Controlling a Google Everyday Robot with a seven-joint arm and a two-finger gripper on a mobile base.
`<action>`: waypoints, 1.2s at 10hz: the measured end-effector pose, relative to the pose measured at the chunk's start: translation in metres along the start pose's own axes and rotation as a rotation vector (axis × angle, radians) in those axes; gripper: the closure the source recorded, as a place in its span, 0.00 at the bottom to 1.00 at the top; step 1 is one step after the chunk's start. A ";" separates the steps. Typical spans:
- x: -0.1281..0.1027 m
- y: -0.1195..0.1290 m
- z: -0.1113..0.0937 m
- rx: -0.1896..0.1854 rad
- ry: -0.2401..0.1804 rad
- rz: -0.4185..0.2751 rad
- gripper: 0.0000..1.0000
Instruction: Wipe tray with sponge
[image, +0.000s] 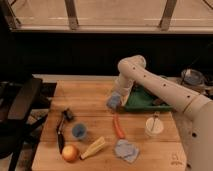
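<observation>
While the arm bends sharply at its elbow and reaches down from the right, the gripper (116, 99) hangs at the left edge of the tray (145, 102), jaws spread over the sponge (114, 101), well above the bench (90, 100).

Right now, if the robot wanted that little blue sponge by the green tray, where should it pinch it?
Probably across its short sides, from above: the sponge is a small block on the table, left of the tray. The pincer hangs over it.
</observation>
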 end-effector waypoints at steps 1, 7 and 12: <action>0.003 -0.004 0.002 -0.007 0.003 -0.011 0.35; 0.011 -0.010 0.022 -0.070 -0.034 -0.073 0.38; 0.006 -0.001 0.024 -0.084 -0.045 -0.084 0.83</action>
